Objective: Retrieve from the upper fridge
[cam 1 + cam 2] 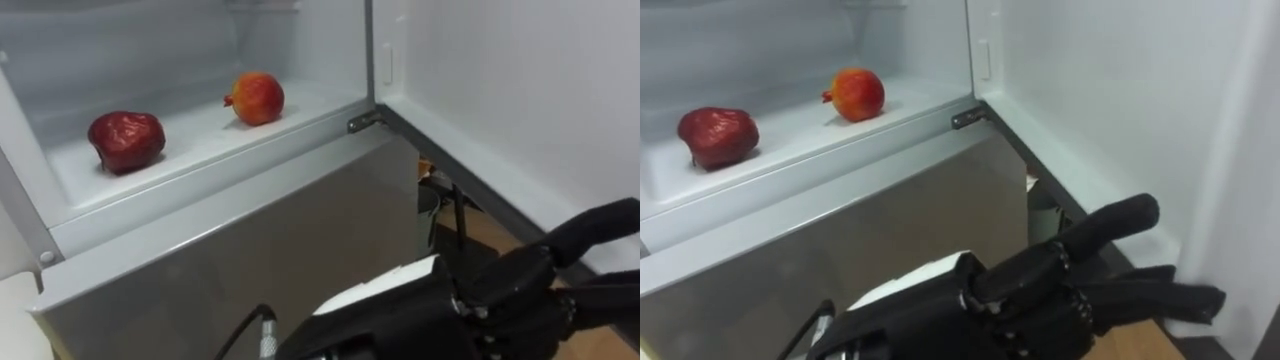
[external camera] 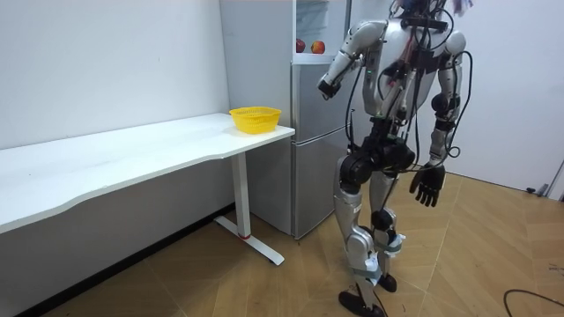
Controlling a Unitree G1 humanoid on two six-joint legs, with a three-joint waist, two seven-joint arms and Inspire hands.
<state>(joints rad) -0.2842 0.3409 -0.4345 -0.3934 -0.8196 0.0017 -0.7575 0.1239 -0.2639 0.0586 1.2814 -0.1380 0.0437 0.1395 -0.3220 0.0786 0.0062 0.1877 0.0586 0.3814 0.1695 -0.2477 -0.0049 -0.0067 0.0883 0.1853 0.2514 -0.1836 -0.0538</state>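
The dark red rounded fruit (image 1: pixel 126 140) and the orange-red pomegranate (image 1: pixel 258 98) were seen lying apart on the white upper-fridge shelf (image 1: pixel 200 150), above and left of the fingers (image 1: pixel 1120 222); the black left hand (image 1: pixel 1040 295) was held with fingers straight and apart, nothing grasped; the right hand (image 2: pixel 427 187) was hung loosely open, well below.

A plain white wall (image 2: pixel 106 62) is seen behind a long white table (image 2: pixel 132 154), which is carried on a white leg (image 2: pixel 240 194) with a flat foot. A yellow basket (image 2: pixel 256 119) is set at the table's end. Just beside that end a silver fridge (image 2: pixel 313 176) is placed against the wall, its upper door opened. The floor (image 2: pixel 220 282) is laid with light brown wooden boards. Another pale wall (image 2: pixel 515 88) is seen at the room view's right. The room is evenly and softly lit.
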